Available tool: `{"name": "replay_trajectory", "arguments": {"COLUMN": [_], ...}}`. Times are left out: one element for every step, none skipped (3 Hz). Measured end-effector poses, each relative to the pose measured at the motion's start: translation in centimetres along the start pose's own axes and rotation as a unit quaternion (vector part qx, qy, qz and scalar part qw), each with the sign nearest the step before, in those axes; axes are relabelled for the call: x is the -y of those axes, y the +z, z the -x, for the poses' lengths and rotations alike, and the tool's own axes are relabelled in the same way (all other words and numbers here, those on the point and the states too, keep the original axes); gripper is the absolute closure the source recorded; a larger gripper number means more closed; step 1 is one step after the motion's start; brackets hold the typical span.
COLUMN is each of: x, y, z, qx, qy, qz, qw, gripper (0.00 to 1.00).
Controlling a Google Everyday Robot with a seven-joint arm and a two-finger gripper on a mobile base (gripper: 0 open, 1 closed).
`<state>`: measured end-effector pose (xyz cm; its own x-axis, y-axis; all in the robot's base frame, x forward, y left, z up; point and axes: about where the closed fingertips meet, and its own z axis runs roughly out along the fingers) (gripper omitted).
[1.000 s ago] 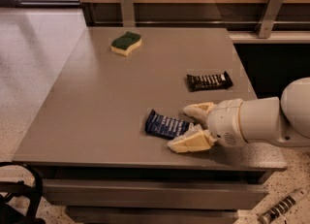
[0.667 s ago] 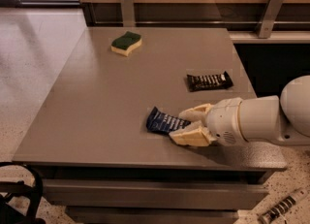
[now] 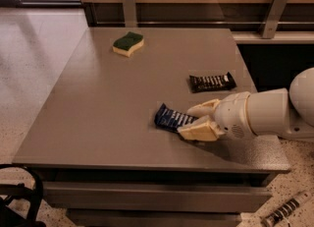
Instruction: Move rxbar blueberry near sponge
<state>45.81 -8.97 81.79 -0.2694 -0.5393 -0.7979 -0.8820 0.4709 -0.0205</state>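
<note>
The rxbar blueberry (image 3: 169, 117), a dark blue wrapper with white lettering, lies near the front right of the grey table (image 3: 103, 103). My gripper (image 3: 187, 121) reaches in from the right. Its two cream fingers (image 3: 198, 130) are closed on the bar's right end, which they hide. The bar's left end sticks out toward the table's middle. The sponge (image 3: 128, 42), green top over yellow foam, sits at the far left-centre of the table, well away from the bar.
A black-wrapped bar (image 3: 212, 82) lies just behind my gripper, near the table's right edge. A wooden wall with metal brackets (image 3: 129, 7) runs behind the table. A dark object (image 3: 19, 196) stands at the front left on the floor.
The fingers have closed in on the blue bar's right end. The bar has turned and shifted slightly to the right with them.
</note>
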Motion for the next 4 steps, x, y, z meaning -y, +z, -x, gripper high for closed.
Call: {"name": "replay_trajectory", "arguments": {"x": [5.2, 10.4, 14.6, 17.7], "y": [-2.4, -4.2, -5.0, -4.5], "z": [1.4, 2.6, 4.0, 5.8], "qx": [-0.014, -0.02, -0.031, -0.038], "qy": [0.03, 0.055, 0.067, 0.065], "qz": [-0.025, -0.054, -0.089, -0.13], "qw": [0.9991, 0.9968, 0.9932, 0.9886], "gripper": [1.0, 1.0, 1.0, 1.0]}}
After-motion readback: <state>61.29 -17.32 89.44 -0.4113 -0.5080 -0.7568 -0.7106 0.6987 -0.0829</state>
